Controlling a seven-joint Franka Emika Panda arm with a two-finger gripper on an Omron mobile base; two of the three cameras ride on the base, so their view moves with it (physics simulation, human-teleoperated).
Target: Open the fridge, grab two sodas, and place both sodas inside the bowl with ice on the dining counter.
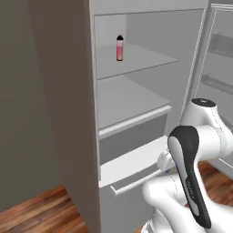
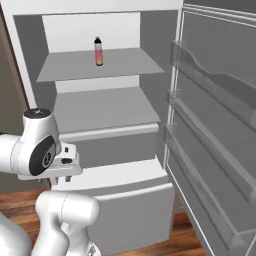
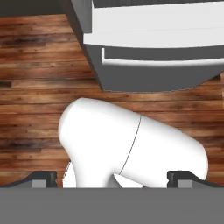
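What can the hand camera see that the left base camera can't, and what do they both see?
Hand view alone: the two dark fingertips of the gripper, jaws wide open and empty, pointing down at the floor.

Left base view alone: the open fridge's shelves, with the pink soda standing on the upper shelf, and the door swung open at right.

Both: the wooden floor and the lower drawer with its bar handle.

no readable text, pink bottle [image 1: 119, 48] label too small to tell
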